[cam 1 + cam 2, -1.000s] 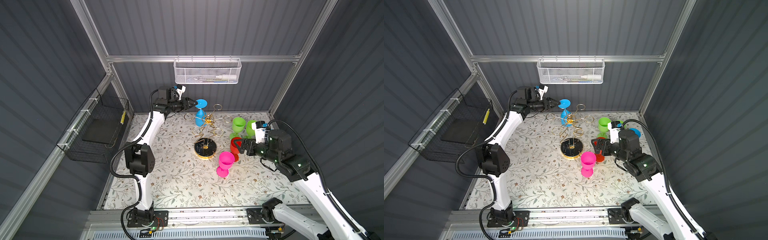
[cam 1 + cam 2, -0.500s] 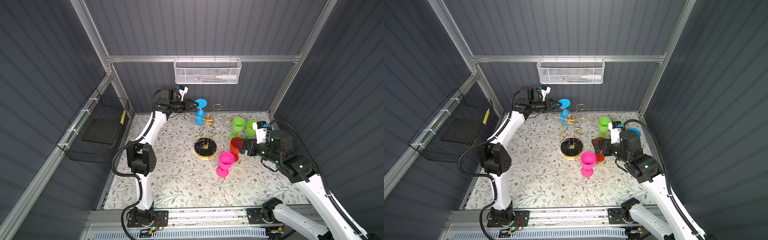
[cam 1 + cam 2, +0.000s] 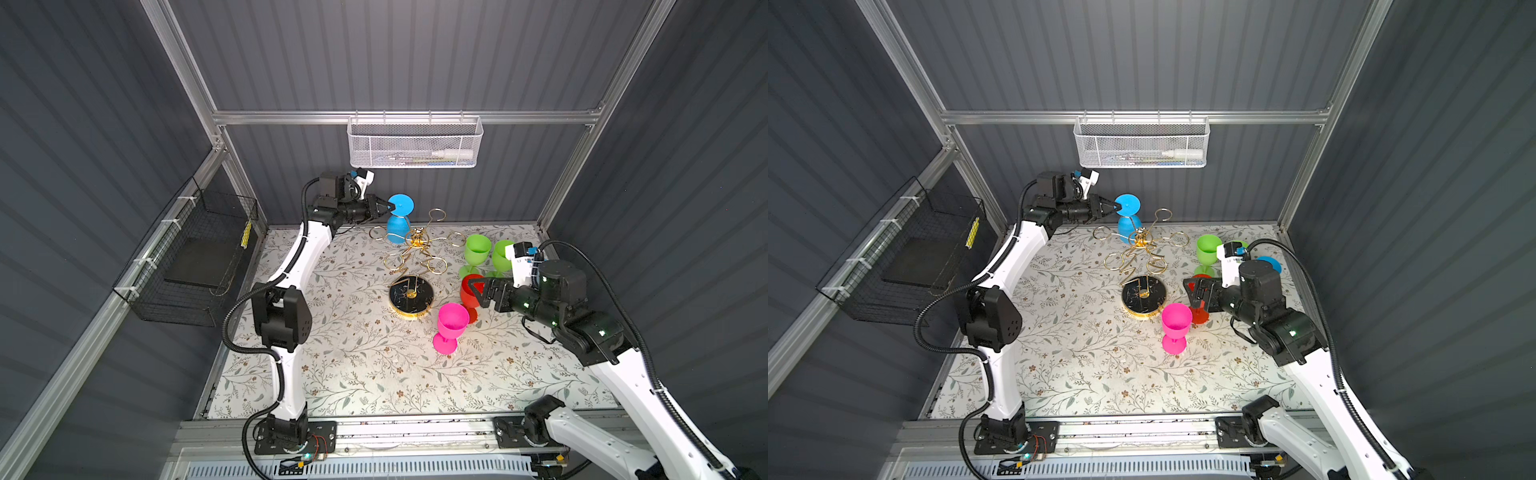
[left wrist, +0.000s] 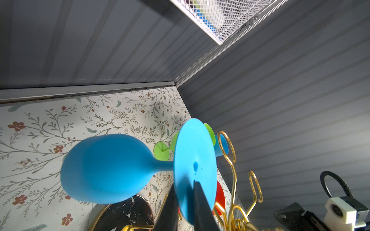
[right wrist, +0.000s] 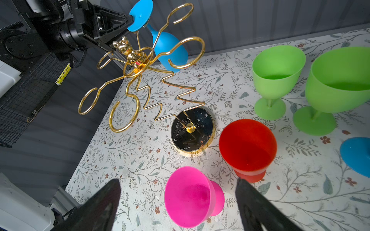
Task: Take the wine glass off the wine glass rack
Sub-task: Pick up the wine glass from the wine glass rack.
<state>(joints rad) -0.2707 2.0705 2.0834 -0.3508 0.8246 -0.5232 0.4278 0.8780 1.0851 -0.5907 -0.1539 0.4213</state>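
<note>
Left gripper (image 3: 387, 206): jaws drawn close, pinching the rim of the foot of the blue wine glass (image 3: 398, 227). The glass hangs bowl-down in a rear ring of the wine glass rack (image 3: 417, 245), near the back wall. Right gripper (image 3: 478, 291): spread wide, holding nothing, poised near the red glass (image 3: 465, 294) and pink glass (image 3: 452, 322) standing on the table (image 3: 374, 374).

Wine glass (image 3: 397, 226) hangs on rack's (image 3: 419, 297) rear arm

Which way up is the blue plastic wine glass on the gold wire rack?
Upside down: the blue plastic wine glass hangs from the gold wire rack, round foot up, bowl below.
</note>
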